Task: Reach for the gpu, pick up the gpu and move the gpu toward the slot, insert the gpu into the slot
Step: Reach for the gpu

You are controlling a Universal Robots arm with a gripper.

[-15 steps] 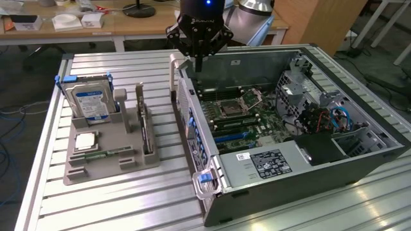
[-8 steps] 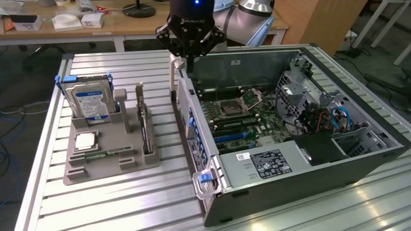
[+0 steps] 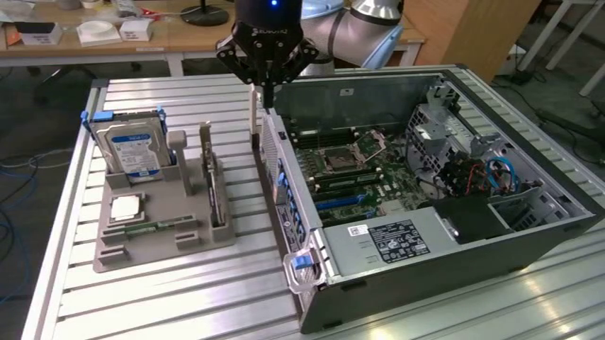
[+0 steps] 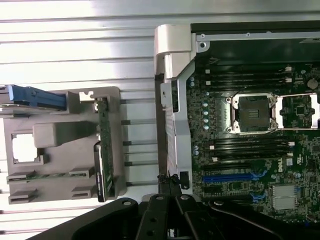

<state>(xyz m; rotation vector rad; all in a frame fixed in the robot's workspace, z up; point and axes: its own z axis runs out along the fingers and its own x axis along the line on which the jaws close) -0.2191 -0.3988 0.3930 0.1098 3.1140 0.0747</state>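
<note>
Gpu [image 3: 217, 195]: thin card standing on edge in the grey holder [image 3: 161, 244], below the pincer [image 3: 268, 103] on its side away from the open case [image 3: 426, 255]; judged light, stiff, with fragile component faces; best taken by its upper edge; pincer closed, holding nothing, above the case wall.

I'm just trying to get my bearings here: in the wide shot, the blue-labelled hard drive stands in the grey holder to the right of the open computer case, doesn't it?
Not quite: the side is wrong. In the exterior view, the blue-labelled hard drive does stand in the grey holder, but that holder is on the exterior view's left of the open computer case, not on its right.
</note>
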